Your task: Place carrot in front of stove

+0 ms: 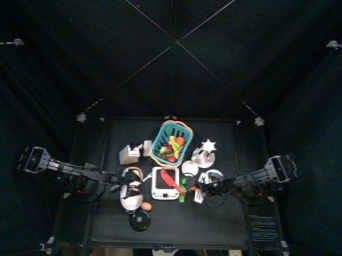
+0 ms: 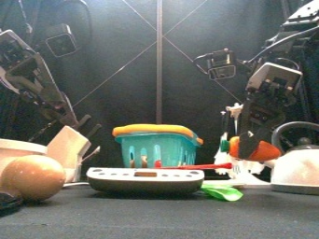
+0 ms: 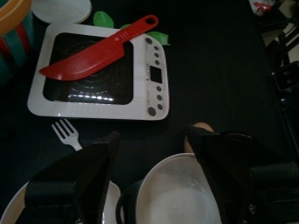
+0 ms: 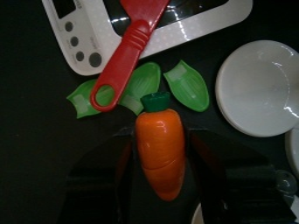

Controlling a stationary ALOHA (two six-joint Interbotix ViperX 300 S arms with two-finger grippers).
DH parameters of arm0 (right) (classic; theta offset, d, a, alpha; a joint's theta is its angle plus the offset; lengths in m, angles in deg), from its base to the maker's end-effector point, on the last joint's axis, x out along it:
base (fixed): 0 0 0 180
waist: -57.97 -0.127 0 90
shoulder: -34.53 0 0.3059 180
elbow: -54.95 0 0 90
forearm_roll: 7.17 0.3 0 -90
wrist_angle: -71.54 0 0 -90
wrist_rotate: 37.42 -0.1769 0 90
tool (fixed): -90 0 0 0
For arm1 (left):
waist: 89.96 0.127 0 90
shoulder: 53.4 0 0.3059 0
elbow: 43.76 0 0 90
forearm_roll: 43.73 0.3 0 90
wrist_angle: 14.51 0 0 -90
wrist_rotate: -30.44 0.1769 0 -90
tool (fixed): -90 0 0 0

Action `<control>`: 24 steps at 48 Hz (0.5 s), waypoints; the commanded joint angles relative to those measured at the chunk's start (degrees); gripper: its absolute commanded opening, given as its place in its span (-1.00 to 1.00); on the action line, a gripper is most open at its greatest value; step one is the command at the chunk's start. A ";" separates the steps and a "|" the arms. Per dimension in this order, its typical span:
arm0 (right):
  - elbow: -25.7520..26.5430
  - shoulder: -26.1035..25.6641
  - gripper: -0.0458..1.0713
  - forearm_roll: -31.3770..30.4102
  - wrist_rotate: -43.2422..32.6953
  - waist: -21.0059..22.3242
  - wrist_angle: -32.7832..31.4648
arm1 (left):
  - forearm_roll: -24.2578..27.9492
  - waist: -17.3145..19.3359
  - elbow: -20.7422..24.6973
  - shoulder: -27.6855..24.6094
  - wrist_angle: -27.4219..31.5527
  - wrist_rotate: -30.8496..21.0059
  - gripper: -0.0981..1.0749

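Gripping carrot (image 4: pixel 160 156) lengthwise, right fingers (image 4: pixel 117 162) part shut; left arm resting.

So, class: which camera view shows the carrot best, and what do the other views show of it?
The right wrist view: the carrot fills the frame between the right gripper's jaws, green top clear. The front view shows the carrot, partly behind a jaw, by the kettle. The top view shows no more than a speck; the left wrist view misses it.
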 commanded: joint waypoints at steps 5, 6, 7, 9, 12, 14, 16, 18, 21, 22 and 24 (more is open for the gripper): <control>3.52 -1.23 -0.03 4.57 -0.35 -1.14 -0.18 | -0.09 0.00 0.70 0.09 -0.26 -0.09 0.81; 3.87 -1.14 -0.03 4.92 -0.53 -1.32 -0.09 | -0.09 0.09 0.70 0.09 -0.26 -0.09 0.81; 4.31 -1.14 -0.03 5.36 -0.62 -1.49 0.00 | -0.09 0.00 0.79 0.09 -0.26 -0.09 0.81; 5.19 -0.79 -0.03 6.24 -0.79 -1.93 0.18 | -0.09 0.00 0.79 0.09 -0.26 -0.09 0.81; 7.12 0.44 -0.03 7.82 -0.70 -2.72 0.35 | -0.09 0.00 0.79 0.09 -0.26 -0.09 0.81; 8.26 1.49 -0.03 8.26 -0.62 -3.16 0.62 | -0.09 0.09 0.79 0.09 -0.26 0.00 0.81; 9.58 2.81 -0.04 8.88 -0.62 -3.43 0.53 | -0.09 0.09 0.70 0.09 -0.35 -0.09 0.81; 10.90 4.04 -0.04 9.40 -0.88 -3.43 0.35 | -0.09 0.09 0.79 0.09 -0.26 -0.09 0.81; 13.27 5.89 -0.04 11.34 -1.05 -3.34 0.00 | -0.09 0.09 0.97 0.09 -0.26 -0.09 0.81; 13.97 6.42 -0.04 12.13 -1.23 -3.25 -0.09 | -0.09 0.00 1.05 0.09 -0.35 -0.09 0.81; 15.29 7.38 -0.04 13.89 -1.93 -3.16 -0.18 | 0.00 0.00 1.14 0.09 -0.26 -0.09 0.81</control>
